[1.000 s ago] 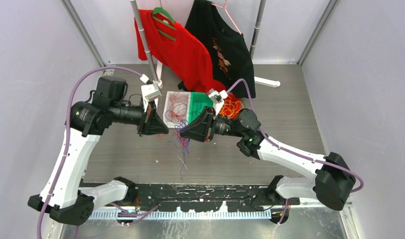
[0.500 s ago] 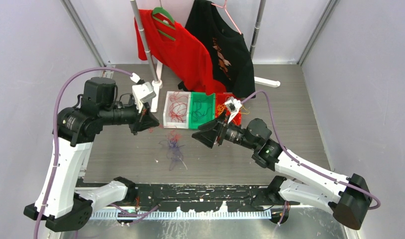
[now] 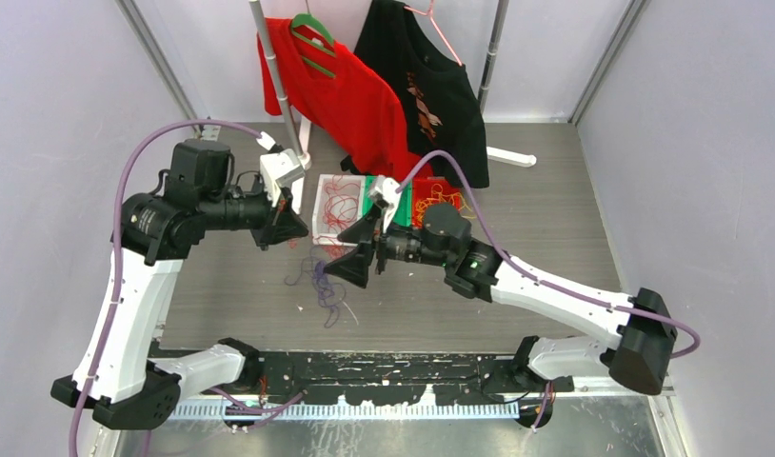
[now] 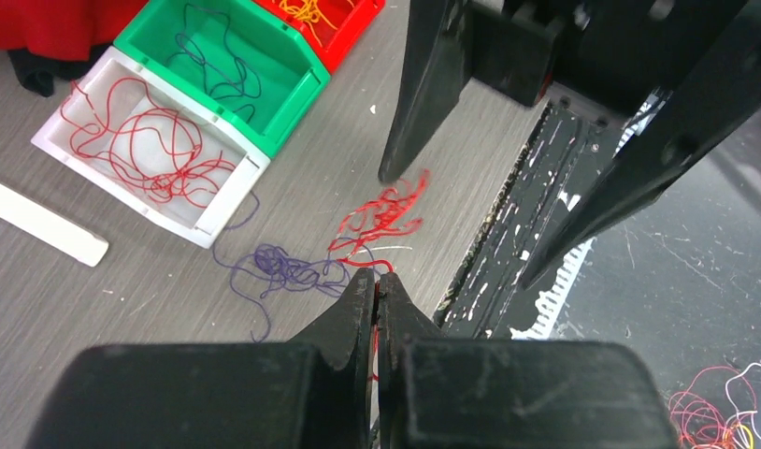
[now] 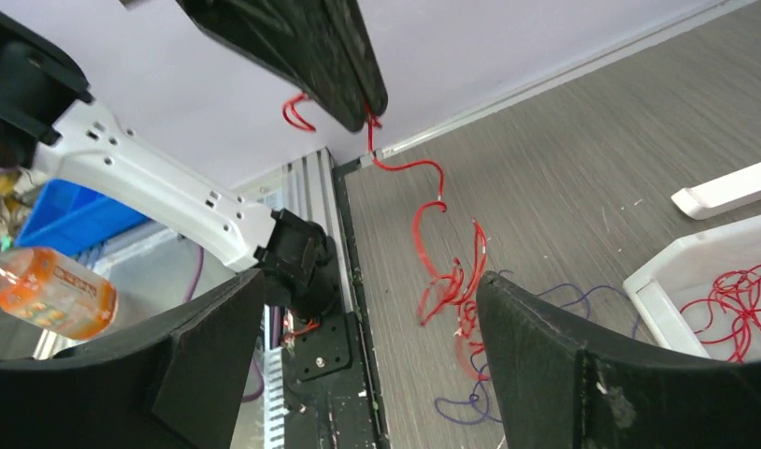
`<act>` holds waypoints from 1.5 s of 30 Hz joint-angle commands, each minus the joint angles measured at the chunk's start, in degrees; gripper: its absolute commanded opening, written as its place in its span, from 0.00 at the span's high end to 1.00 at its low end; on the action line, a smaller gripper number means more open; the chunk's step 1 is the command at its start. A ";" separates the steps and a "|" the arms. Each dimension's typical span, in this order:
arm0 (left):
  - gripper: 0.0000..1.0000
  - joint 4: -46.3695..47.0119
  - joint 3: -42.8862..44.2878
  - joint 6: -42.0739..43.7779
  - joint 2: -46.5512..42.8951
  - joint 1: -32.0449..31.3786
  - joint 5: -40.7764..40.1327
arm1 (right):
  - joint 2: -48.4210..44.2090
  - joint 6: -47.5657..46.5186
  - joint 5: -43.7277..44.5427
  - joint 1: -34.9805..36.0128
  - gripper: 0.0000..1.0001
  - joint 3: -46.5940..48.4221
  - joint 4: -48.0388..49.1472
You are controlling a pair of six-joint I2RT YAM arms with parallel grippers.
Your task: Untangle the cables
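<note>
Grey wood-grain table (image 3: 555,238) fills the workspace between plain pale walls. Left gripper (image 4: 378,279): jaws pressed together, clamped on one red cable (image 4: 384,213) at the very tips. From that clamp point the red cable drops away from the tips in loose bends, and its lower coils gather on the table ahead of the left gripper, in the space between the two grippers. Right gripper (image 5: 369,281): jaws spread wide apart, nothing between them and nothing touching either finger. It points toward the left gripper, and in its own wrist view the red cable's coils show through the gap between its fingers, on the table beyond them. Purple cables (image 4: 283,271) lie as a small tangle on the table just beside the red coils, below the left gripper's tips and near the right gripper's tips; whether the red and purple strands are hooked together cannot be told. Ahead and to the left of the left gripper, three bins stand in a touching row. The white bin (image 4: 218,220), nearest the tips, holds red strands (image 4: 148,154). The green bin (image 4: 293,103), next, holds a purple strand (image 4: 218,56). The red bin (image 4: 358,19), farthest, holds yellow-orange strands (image 4: 307,9). In the top view the right wrist covers most of the green bin.
</note>
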 commanded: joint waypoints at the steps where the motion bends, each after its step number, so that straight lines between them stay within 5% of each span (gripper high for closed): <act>1: 1.00 0.48 3.41 -0.57 -0.22 0.26 0.15 | 3.45 -4.27 -1.14 1.09 0.12 3.32 3.72; 12: 1.00 -0.20 4.35 -0.39 0.29 0.27 -2.90 | 3.60 -3.70 6.17 0.76 0.23 -3.22 8.90; 26: 1.00 -1.69 5.96 1.36 0.97 0.28 -7.03 | -6.81 -2.37 13.00 -0.93 0.97 -16.13 9.40; 28: 1.00 -1.50 5.09 0.99 1.08 0.28 -6.95 | -7.34 -1.84 12.83 -0.95 0.90 -16.45 9.88; 31: 1.00 -1.20 3.33 0.57 1.19 0.29 -5.90 | -6.14 -0.34 9.48 -0.94 0.40 -14.65 10.52; 33: 1.00 -1.14 1.74 0.42 1.21 0.26 -4.83 | -4.16 0.62 5.44 -0.96 0.31 -12.18 11.37; 38: 1.00 -0.63 -0.72 0.20 0.89 0.29 -3.86 | 2.33 3.88 -1.55 -0.82 0.28 -6.08 13.74; 45: 1.00 -1.19 -1.79 0.20 0.04 0.29 -2.94 | 9.51 6.52 -7.24 -0.96 0.39 -2.01 15.80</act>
